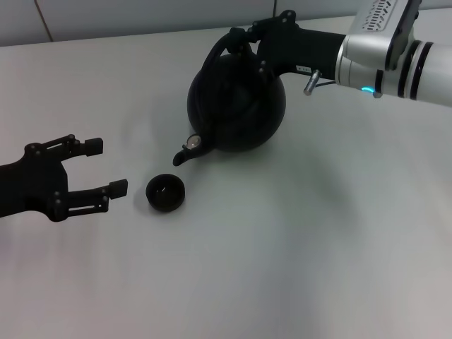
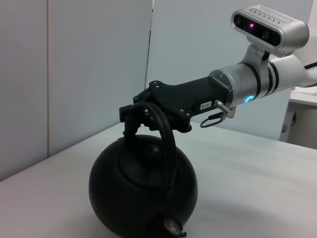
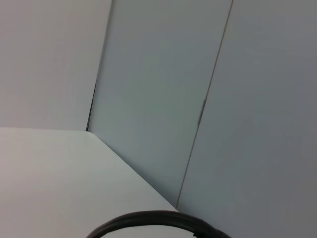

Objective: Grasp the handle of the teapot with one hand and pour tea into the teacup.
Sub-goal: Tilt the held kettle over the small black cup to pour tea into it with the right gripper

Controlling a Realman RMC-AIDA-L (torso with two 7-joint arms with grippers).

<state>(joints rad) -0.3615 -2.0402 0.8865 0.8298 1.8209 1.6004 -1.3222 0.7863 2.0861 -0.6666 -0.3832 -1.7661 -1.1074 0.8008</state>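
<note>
The round matte-black teapot [image 1: 236,102] is at the back centre of the table, tipped so its short spout [image 1: 182,157] points down toward the near left. My right gripper [image 1: 244,35] is shut on the black arched handle [image 1: 212,60] at the top. The left wrist view shows the same grip, with the right gripper [image 2: 136,111] clamped at the crest of the handle [image 2: 166,144] above the teapot [image 2: 141,186]. The tiny black teacup [image 1: 165,193] stands on the table just in front and left of the spout tip. My left gripper [image 1: 106,167] hovers open to the left of the cup, holding nothing.
The white table [image 1: 296,254] stretches wide to the front and right. Pale wall panels [image 3: 158,99] stand behind the table's far edge. The handle [image 3: 148,218] shows as a dark arc in the right wrist view.
</note>
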